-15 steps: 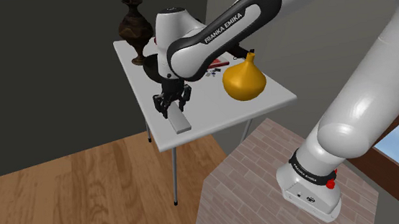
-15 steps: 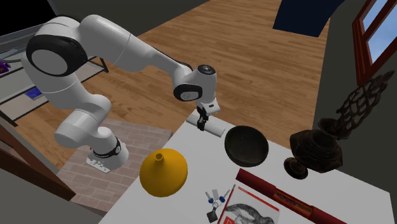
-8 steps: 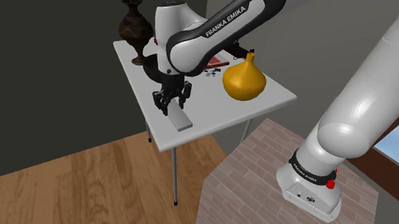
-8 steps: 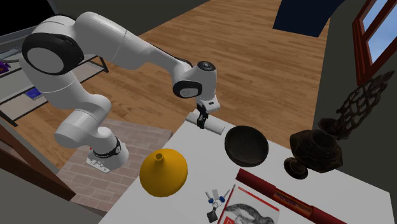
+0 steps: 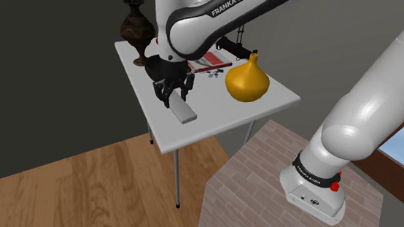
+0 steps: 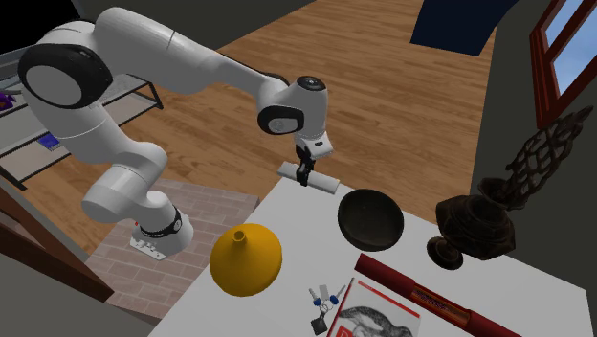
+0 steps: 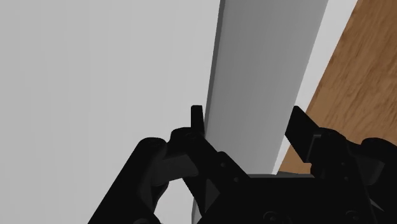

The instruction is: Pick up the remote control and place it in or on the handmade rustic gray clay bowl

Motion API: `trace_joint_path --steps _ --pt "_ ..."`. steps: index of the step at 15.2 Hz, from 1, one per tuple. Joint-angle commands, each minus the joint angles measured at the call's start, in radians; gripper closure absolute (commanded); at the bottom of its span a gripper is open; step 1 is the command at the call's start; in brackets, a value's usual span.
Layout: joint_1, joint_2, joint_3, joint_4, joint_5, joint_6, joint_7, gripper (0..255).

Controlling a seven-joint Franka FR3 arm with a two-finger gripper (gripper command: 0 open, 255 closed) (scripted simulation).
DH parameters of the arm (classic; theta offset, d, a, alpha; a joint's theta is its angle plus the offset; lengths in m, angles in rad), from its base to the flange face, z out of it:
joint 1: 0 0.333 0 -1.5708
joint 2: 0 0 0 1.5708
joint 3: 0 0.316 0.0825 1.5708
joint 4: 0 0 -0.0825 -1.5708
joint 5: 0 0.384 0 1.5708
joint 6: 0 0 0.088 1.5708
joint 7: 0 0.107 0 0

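The remote control (image 5: 183, 112) is a plain light-grey bar, hanging a little above the white table (image 5: 215, 119) near its front edge. My gripper (image 5: 172, 97) is shut on it from above. In the second exterior view the remote control (image 6: 320, 180) sits crosswise in the gripper (image 6: 304, 176) over the table's corner. In the wrist view the grey remote control (image 7: 267, 76) runs between both fingers (image 7: 197, 121), which clasp its sides. The dark round bowl (image 6: 371, 218) stands on the table just beyond the gripper, empty.
A yellow gourd-shaped vase (image 5: 247, 80) stands on the table (image 6: 297, 239) beside the arm. A dark ornate vase (image 6: 476, 226) is at the far corner. Keys (image 6: 323, 302) and a red-edged book (image 6: 378, 321) lie near the yellow vase (image 6: 246, 258). Wooden floor lies below the table's edge.
The gripper has risen with the remote control in it, lifting it off the table. The arm's wrist has moved up and slightly toward the bowl.
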Motion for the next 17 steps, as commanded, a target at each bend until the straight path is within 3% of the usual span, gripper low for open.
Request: trace_joint_path --steps 1,17 --pt "0.000 -0.013 -0.002 0.015 0.005 -0.027 -0.004 255" --pt "-0.003 -0.091 -0.017 0.159 0.030 -0.245 -0.022 255"
